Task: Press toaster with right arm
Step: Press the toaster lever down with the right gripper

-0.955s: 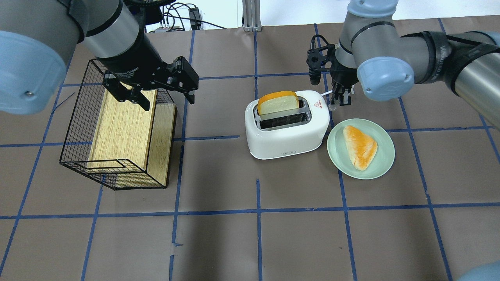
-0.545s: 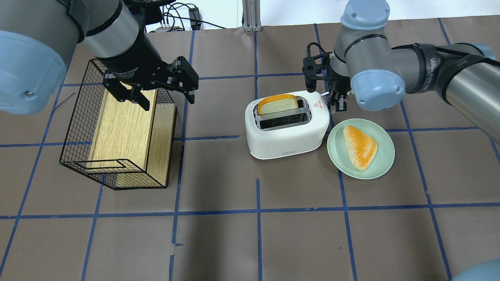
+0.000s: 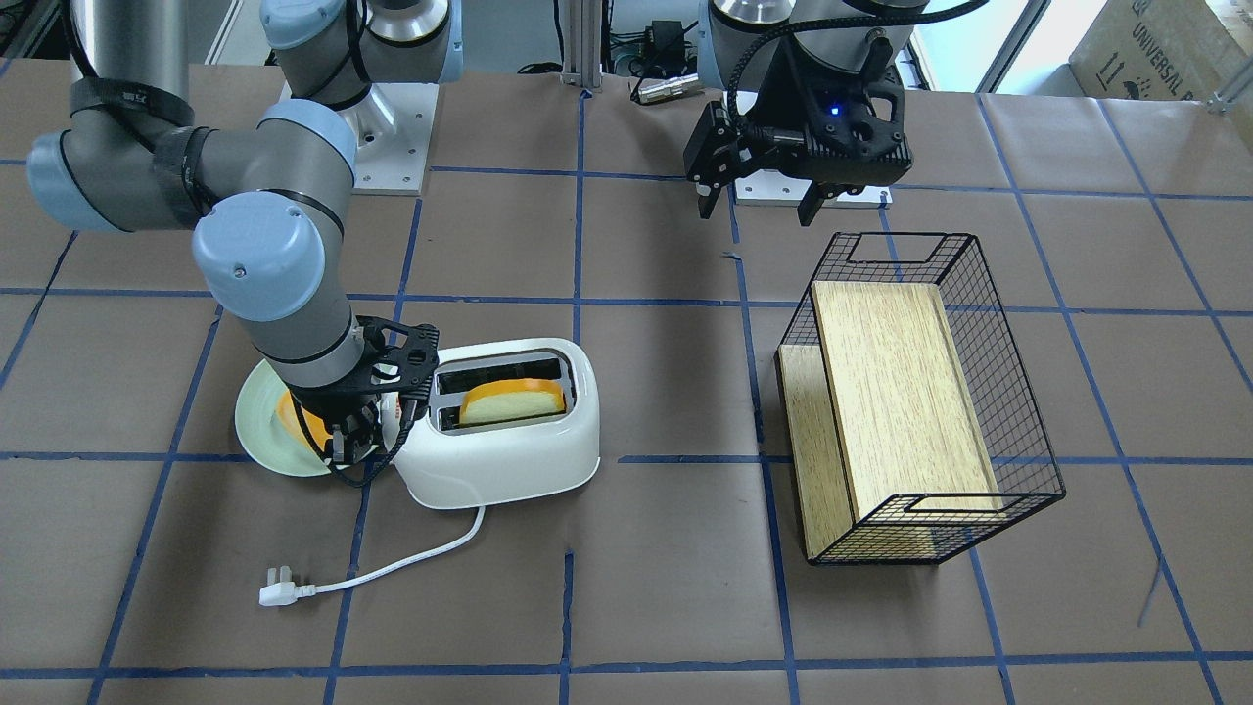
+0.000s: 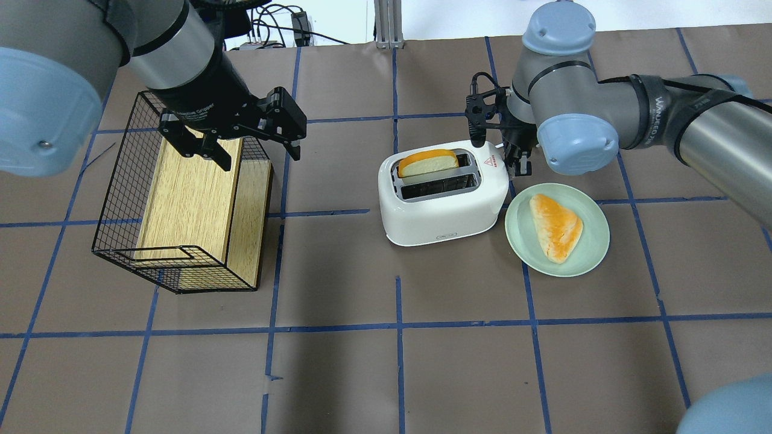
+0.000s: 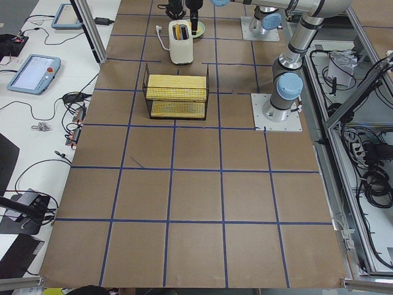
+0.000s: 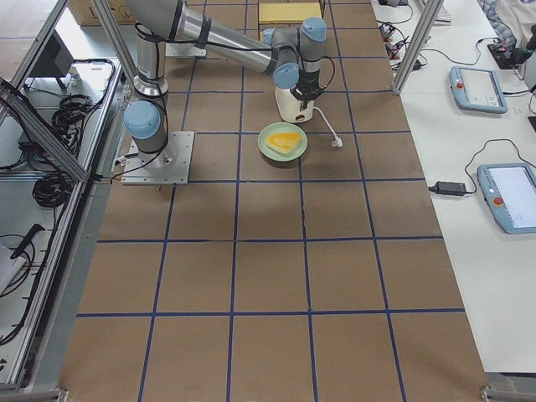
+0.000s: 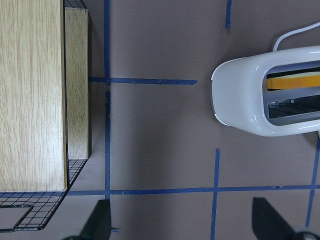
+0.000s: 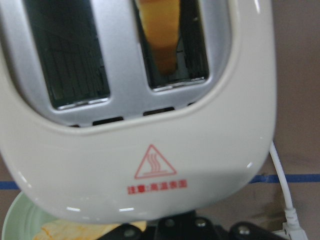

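Observation:
The white two-slot toaster (image 4: 443,208) stands mid-table, with its red triangle mark (image 4: 490,160) at the right end. A yellow-crusted bread slice (image 4: 428,163) sits low in its far slot. My right gripper (image 4: 518,163) is shut, with its fingers down against the toaster's right end, beside the mark. In the front-facing view it (image 3: 354,446) hangs between the toaster (image 3: 499,460) and the plate. The right wrist view looks straight down on the toaster top (image 8: 150,165). My left gripper (image 4: 258,154) is open and empty, above the basket's right edge.
A pale-green plate (image 4: 588,253) with a bread wedge (image 4: 558,226) lies right of the toaster, close under the right wrist. A black wire basket (image 4: 120,199) holding a wooden box (image 4: 187,199) stands at the left. The toaster's white cord and plug (image 3: 277,592) lie beyond it.
My right gripper has moved down and in against the toaster's end. The bread slice has sunk lower into its slot. The left arm has not moved.

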Controlling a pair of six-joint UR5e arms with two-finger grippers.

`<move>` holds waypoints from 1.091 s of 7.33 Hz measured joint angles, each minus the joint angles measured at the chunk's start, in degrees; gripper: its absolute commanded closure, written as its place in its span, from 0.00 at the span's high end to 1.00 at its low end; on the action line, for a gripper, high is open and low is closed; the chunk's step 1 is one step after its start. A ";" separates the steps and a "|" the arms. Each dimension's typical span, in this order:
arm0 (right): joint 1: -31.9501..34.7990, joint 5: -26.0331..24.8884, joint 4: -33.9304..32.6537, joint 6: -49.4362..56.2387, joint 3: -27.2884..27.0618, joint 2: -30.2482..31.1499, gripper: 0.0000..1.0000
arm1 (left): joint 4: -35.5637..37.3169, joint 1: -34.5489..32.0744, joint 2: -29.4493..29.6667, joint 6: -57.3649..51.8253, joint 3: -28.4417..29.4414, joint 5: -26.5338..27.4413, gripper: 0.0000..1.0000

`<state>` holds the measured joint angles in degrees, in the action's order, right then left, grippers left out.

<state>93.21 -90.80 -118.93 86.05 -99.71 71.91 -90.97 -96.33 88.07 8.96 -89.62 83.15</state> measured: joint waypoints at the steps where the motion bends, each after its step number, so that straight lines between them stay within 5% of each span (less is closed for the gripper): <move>1: -0.05 0.01 -0.12 0.00 -0.03 -0.31 0.07 | 0.00 0.00 0.00 0.00 0.00 0.00 1.00; 8: -0.14 0.43 -0.58 -0.43 -0.44 -1.37 0.07 | 0.00 0.00 0.00 0.00 -0.03 0.00 1.00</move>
<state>93.08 -90.37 -119.51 85.62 -100.15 70.54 -90.97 -96.33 88.07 8.96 -89.65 83.15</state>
